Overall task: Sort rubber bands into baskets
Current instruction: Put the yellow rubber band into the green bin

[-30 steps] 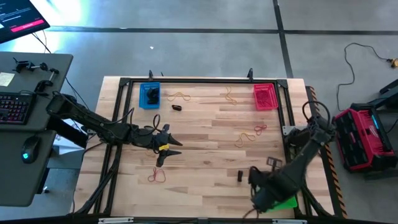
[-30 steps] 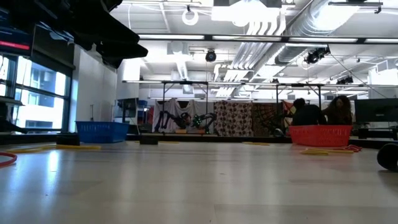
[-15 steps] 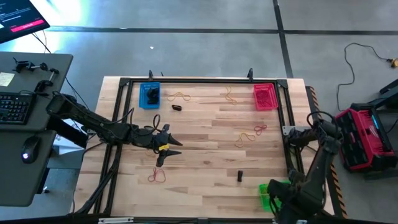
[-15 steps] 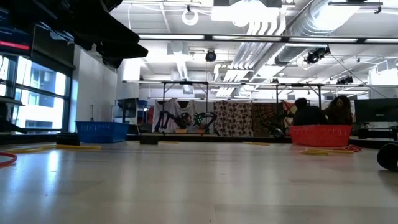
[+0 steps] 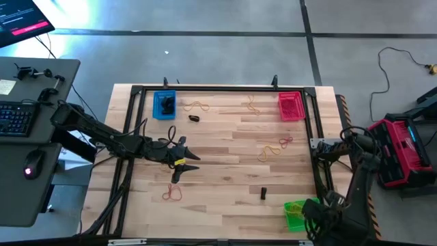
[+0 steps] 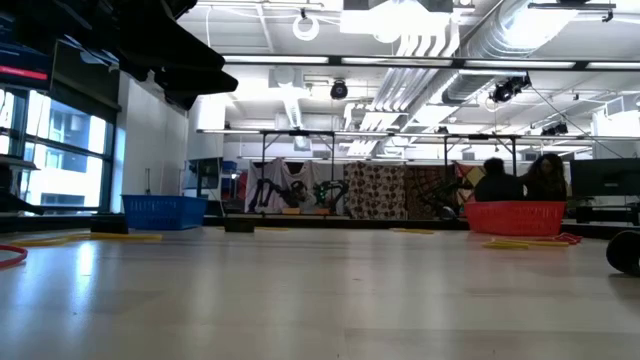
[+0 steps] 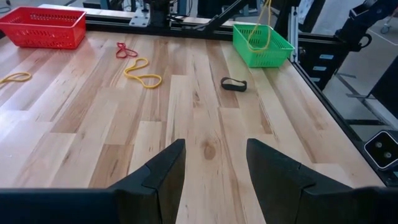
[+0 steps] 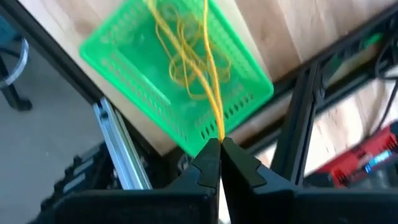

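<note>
My right gripper (image 8: 219, 149) is at the table's near right corner, shut on a yellow rubber band (image 8: 211, 81) above the green basket (image 8: 124, 74), which holds several more yellow bands. The green basket (image 5: 295, 213) stands by the near edge. My left gripper (image 7: 214, 165) stands open and holds nothing above the table's left middle (image 5: 184, 164). The blue basket (image 5: 164, 104) stands at the far left and the red basket (image 5: 291, 106) at the far right. Loose yellow (image 5: 270, 152), red (image 5: 171, 193) and black (image 5: 263, 193) bands lie flat on the wood. My right gripper pinches the yellow band's upper end (image 8: 219, 134) between its two fingertips, coming from above and pointing down. The band runs down from the fingers in straight strands (image 7: 266, 22) to the green basket's rim, where its lower part hangs free.
A black metal frame (image 5: 315, 137) runs along the table's edges. Another black band (image 5: 194, 117) and yellow bands (image 5: 198, 106) lie near the blue basket, and a red band (image 5: 285, 142) at the right. A red and black case (image 5: 399, 150) stands on the floor beyond the right edge.
My right gripper has swung toward the table's right edge while rolling about its downward axis, staying shut on the yellow band. The green basket, earlier mostly covered by the arm, now shows in the high view.
</note>
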### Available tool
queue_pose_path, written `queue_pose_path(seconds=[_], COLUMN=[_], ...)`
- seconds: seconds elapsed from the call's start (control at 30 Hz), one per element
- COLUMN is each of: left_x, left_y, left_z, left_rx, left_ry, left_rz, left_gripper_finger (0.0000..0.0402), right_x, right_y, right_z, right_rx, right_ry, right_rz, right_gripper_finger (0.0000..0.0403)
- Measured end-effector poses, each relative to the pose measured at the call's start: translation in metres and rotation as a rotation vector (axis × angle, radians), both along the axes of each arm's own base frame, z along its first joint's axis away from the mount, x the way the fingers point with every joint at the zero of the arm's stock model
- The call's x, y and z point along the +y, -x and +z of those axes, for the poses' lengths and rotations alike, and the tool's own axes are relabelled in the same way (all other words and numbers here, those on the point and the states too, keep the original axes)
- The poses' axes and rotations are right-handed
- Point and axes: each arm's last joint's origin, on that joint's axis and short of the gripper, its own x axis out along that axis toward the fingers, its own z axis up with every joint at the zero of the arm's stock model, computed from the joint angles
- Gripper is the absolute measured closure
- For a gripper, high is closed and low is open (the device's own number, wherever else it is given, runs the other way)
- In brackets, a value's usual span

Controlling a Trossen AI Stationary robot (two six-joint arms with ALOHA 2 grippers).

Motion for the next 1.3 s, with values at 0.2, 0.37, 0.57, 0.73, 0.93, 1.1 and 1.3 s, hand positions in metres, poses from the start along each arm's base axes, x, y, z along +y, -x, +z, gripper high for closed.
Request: queue_pose_path(seconds=[0.2, 0.37, 0.57, 0.73, 0.93, 1.1, 1.3], left_x=[0.0, 0.0, 0.0, 0.0, 0.0, 0.0, 0.0], left_y=[0.0, 0.0, 0.0, 0.0, 0.0, 0.0, 0.0], left_z=[0.0, 0.0, 0.0, 0.0, 0.0, 0.0, 0.0], left_rx=[0.001, 0.001, 0.001, 0.001, 0.002, 0.001, 0.001], left_ry=[0.008, 0.008, 0.009, 0.009, 0.009, 0.009, 0.009], left_rz=[0.003, 0.003, 0.003, 0.003, 0.003, 0.003, 0.003], left_gripper_finger=[0.0238, 0.0238, 0.0238, 0.0238, 0.0238, 0.0238, 0.0238], right_x=[-0.003, -0.009, -0.02, -0.033, -0.046, -0.043, -0.036], right_y=[-0.007, -0.02, -0.04, -0.059, -0.069, -0.044, -0.004], right_z=[0.0, 0.001, 0.003, 0.003, 0.01, 0.024, 0.041], right_rx=[-0.171, -0.362, -0.466, -0.488, -0.489, -0.354, -0.237], right_ry=[0.076, 0.17, 0.25, 0.289, 0.28, 0.11, -0.053], right_rz=[0.024, 0.054, 0.073, 0.029, -0.023, -0.007, -0.039], right_gripper_finger=[0.0403, 0.0403, 0.0403, 0.0403, 0.0403, 0.0403, 0.0403])
